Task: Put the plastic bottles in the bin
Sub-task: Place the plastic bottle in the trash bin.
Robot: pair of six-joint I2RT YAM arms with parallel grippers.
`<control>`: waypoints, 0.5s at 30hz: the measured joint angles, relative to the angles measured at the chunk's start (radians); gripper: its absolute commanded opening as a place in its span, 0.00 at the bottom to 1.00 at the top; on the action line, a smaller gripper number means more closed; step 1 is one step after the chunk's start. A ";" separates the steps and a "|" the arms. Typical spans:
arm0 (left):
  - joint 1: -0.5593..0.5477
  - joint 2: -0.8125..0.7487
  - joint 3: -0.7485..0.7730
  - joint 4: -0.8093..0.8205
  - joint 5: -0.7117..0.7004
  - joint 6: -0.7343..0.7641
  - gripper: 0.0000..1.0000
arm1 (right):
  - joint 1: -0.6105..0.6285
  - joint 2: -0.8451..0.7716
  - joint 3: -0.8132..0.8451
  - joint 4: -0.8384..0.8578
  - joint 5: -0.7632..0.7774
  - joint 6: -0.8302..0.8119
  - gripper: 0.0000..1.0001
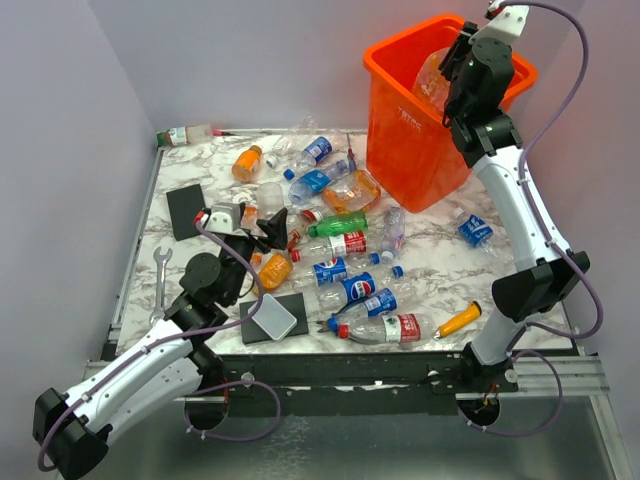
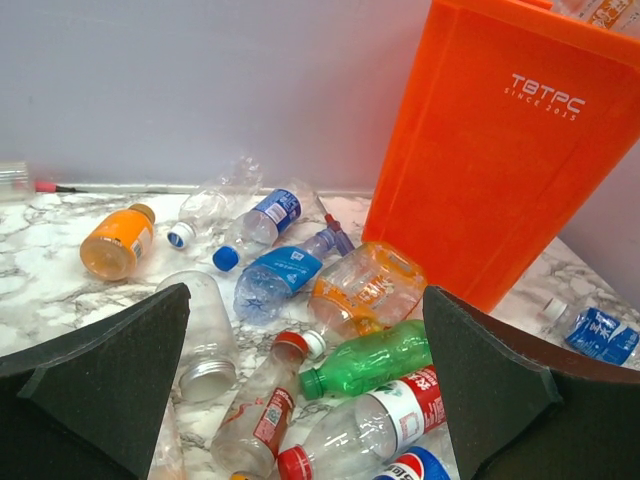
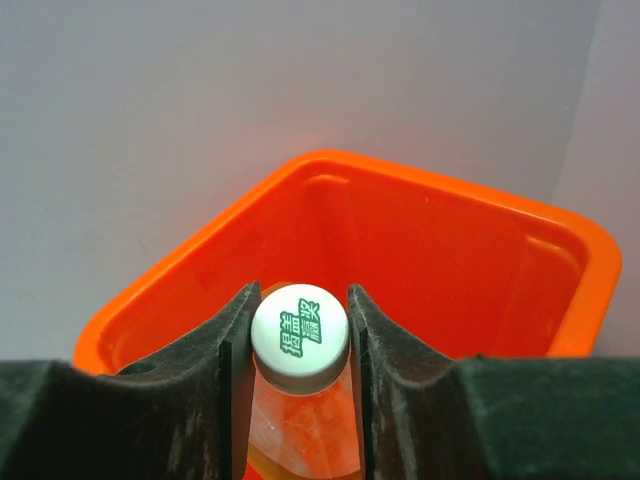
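The orange bin (image 1: 400,140) stands at the back right of the table. My right gripper (image 1: 452,68) is high over its opening, shut on a clear bottle (image 1: 432,80) just below its white cap (image 3: 299,335); the bottle hangs down into the bin (image 3: 480,230). Several plastic bottles lie scattered mid-table, among them a green one (image 1: 335,226) and an orange one (image 1: 246,163). My left gripper (image 1: 262,235) is open and empty, well above the table at the pile's left side. In its wrist view the gripper (image 2: 306,300) faces the green bottle (image 2: 375,360) and the bin (image 2: 500,150).
An orange-handled screwdriver (image 1: 458,320) lies at the front right. A wrench (image 1: 161,280) lies at the left edge. Black squares lie at the left (image 1: 185,210) and at the front (image 1: 272,318). A blue-labelled bottle (image 1: 474,230) lies right of the bin.
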 measured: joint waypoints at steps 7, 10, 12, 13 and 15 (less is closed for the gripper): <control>0.000 0.006 0.000 -0.005 0.000 0.000 0.99 | -0.002 0.000 0.018 -0.077 -0.049 0.037 0.99; 0.000 0.010 0.000 -0.005 0.000 0.000 0.99 | -0.002 -0.001 0.060 -0.113 -0.081 0.056 1.00; 0.000 0.015 0.000 -0.005 0.000 0.000 0.99 | -0.002 -0.013 0.084 -0.133 -0.122 0.074 0.98; 0.000 0.019 0.000 -0.005 0.000 0.000 0.99 | -0.001 -0.025 0.089 -0.138 -0.150 0.086 0.97; 0.000 0.029 0.000 -0.005 0.000 0.000 0.99 | 0.007 -0.063 0.087 -0.155 -0.217 0.108 0.96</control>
